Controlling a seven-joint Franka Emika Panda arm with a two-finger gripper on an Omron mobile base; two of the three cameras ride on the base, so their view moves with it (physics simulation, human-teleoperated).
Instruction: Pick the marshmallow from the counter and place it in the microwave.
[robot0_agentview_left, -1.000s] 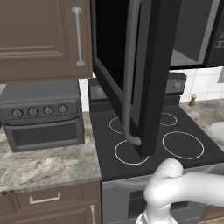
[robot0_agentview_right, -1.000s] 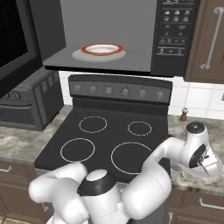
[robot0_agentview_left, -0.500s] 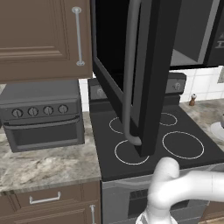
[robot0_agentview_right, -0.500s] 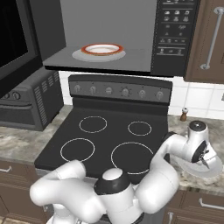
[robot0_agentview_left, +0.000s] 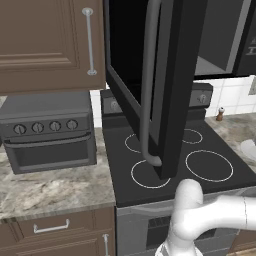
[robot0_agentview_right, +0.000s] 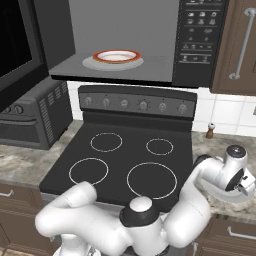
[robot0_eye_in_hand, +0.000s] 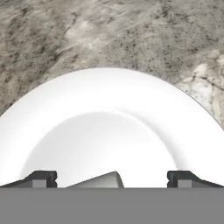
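Gripper (robot0_eye_in_hand: 112, 178), lowered since a second ago over white plate (robot0_eye_in_hand: 109, 109) on counter (robot0_eye_in_hand: 87, 35): jaws wide, marshmallow (robot0_eye_in_hand: 98, 180) between, ungrasped.

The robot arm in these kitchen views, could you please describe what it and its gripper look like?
The arm is glossy white, built of thick rounded tube-like segments with dark joints, one a black cap with a white dome. No cables or markings show. The gripper ends in two small dark, blocky fingertips.
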